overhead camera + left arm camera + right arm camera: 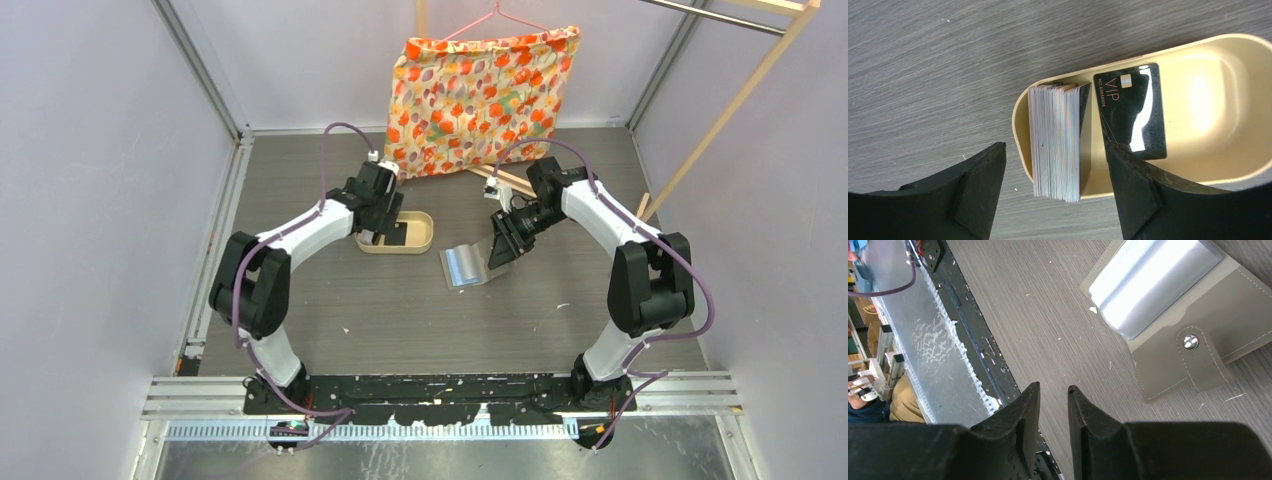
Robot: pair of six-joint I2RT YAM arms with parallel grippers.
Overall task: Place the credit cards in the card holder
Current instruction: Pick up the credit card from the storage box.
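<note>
Left gripper (pixel 1053 152) agape astride credit cards (pixel 1055 142), seemingly not touching, in tray (pixel 1208 100)

Pale cards (pixel 1055 140): a stack standing on edge at one end of the tray (pixel 1233 172). Black card (pixel 1133 112): glossy, marked VIP, lying face up on the tray floor just beside the stack. Holder (pixel 465 266): grey, open, clear pockets upward, lying flat right of the tray, apart from it.
</note>
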